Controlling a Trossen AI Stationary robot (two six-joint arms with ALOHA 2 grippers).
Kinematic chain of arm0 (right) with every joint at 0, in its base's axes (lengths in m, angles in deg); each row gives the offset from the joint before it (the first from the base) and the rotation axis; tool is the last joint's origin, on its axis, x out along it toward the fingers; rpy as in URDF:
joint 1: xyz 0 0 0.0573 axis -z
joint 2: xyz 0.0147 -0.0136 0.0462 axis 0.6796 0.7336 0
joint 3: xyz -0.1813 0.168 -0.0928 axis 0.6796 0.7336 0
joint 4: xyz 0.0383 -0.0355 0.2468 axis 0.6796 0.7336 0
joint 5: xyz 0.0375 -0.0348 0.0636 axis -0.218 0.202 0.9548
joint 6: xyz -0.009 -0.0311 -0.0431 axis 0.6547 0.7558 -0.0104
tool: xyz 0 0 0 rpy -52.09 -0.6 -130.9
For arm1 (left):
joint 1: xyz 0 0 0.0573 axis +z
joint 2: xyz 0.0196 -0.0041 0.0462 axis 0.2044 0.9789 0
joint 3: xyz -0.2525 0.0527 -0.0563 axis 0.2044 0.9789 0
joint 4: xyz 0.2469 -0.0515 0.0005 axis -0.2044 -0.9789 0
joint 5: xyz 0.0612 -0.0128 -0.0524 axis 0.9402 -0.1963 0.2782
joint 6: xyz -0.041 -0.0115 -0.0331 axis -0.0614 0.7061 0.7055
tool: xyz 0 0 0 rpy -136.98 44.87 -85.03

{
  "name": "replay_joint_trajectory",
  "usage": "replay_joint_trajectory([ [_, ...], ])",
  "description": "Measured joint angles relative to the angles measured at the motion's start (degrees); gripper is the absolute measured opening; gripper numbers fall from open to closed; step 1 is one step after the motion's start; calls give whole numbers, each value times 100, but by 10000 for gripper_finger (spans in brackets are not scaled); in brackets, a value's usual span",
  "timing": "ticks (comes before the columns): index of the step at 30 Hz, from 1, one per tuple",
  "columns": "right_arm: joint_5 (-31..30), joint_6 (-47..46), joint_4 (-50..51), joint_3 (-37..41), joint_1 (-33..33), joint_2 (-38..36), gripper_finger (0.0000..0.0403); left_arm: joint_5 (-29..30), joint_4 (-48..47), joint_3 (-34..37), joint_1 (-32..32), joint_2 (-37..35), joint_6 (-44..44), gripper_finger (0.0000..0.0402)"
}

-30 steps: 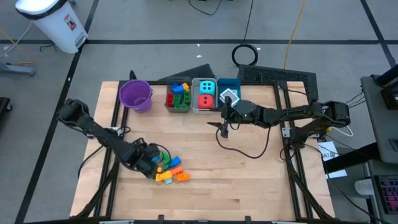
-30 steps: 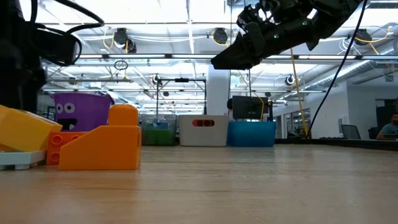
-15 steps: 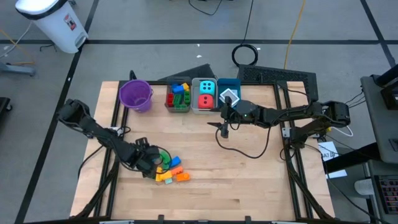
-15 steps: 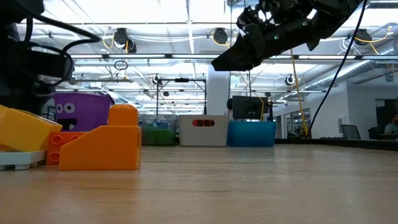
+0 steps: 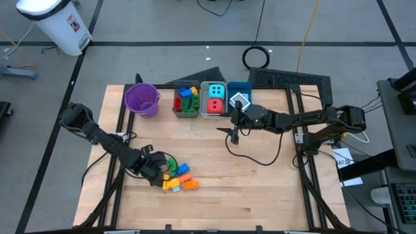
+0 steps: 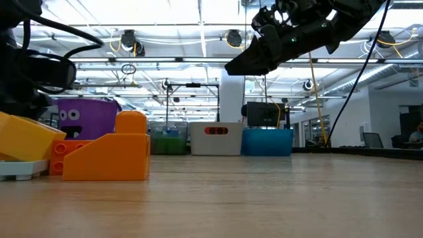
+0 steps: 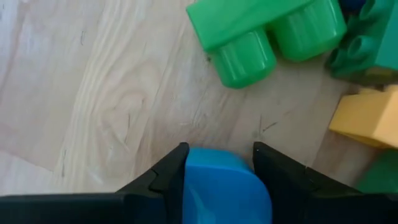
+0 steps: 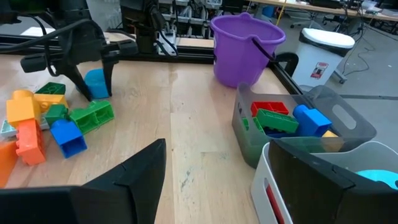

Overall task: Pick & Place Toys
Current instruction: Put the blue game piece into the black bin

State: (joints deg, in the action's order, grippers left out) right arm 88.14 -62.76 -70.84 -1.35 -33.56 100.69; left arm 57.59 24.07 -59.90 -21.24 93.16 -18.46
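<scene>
A pile of toy bricks (image 5: 178,177) in blue, green, yellow and orange lies on the wooden table near its front left. My left gripper (image 5: 156,170) points down at the pile's left side, shut on a small blue brick (image 7: 221,185), which also shows in the right wrist view (image 8: 96,83). A green brick (image 7: 261,31) and a yellow one (image 7: 367,115) lie just beyond it. My right gripper (image 5: 232,134) hangs open above the table in front of the bins, holding nothing. My left gripper pinches the blue brick's two opposite sides (image 7: 189,168) between its two fingers (image 8: 79,79). The fingers come from above, pointing steeply down. The brick stands upright between them, its lower end at the table top (image 8: 97,96).
At the far edge stand a purple bucket (image 5: 142,99), a grey bin (image 5: 186,101) with bricks, a white bin (image 5: 214,99) with a cyan and a red die, and a blue bin (image 5: 239,97). Bare wood spreads between pile and bins.
My left gripper has sunk toward the table at the left side of the pile. The bricks of the pile lie as before, and my right arm has kept still.
</scene>
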Motion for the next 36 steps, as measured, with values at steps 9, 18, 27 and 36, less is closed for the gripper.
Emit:
replay_joint_trajectory([
  [9,0,0,-15,-2,2,0,256,332,-26,-56,66,17,103,169],
  [18,0,0,-87,0,2,0,256,431,-134,-610,680,31,-762,164],
  [27,0,-123,-120,0,0,0,256,1204,-119,-1658,1678,20,-2294,164],
  [36,0,-125,-118,0,0,0,256,2376,472,-2620,3284,17,-4373,164],
])
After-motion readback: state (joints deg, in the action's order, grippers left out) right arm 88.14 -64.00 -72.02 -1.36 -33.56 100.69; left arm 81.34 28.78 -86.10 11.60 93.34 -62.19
